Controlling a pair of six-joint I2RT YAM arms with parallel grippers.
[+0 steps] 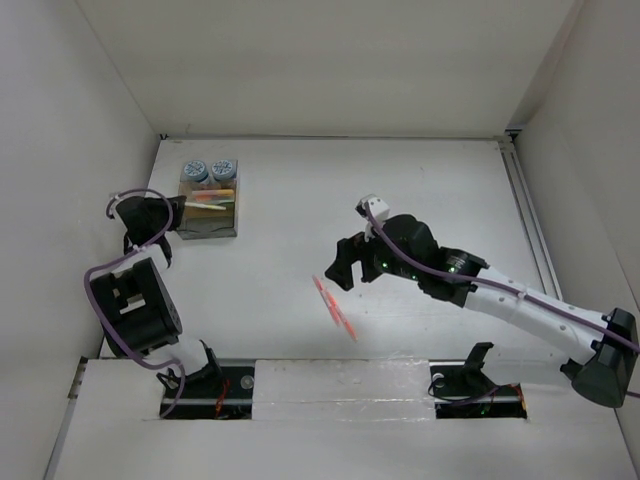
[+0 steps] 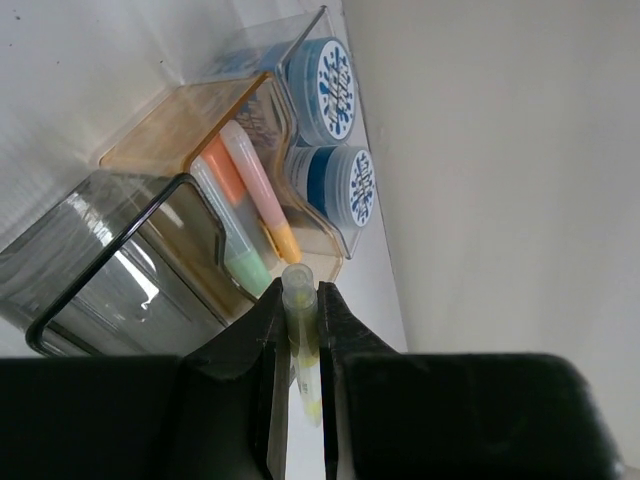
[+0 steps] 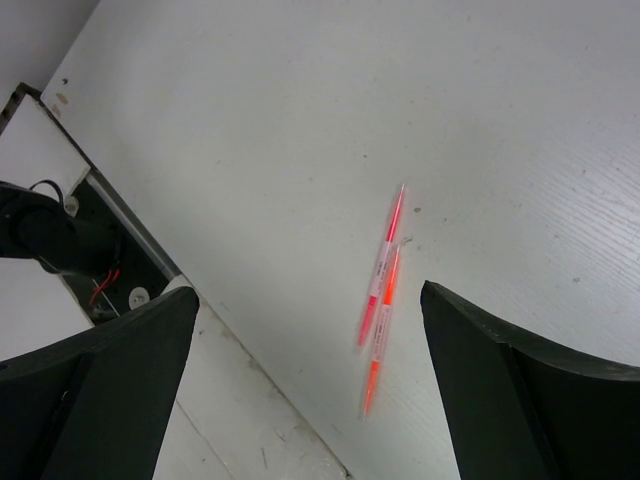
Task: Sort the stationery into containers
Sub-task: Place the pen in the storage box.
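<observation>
Left gripper (image 2: 300,298) pinches a pale yellow highlighter (image 2: 303,345). Right gripper (image 3: 308,292) gapes over two red-orange pens (image 3: 378,290), likely light and slick; grasp mid-barrel.

Tail of pale yellow highlighter (image 2: 303,350) (left wrist view) behind left end effector (image 2: 300,303)
</observation>
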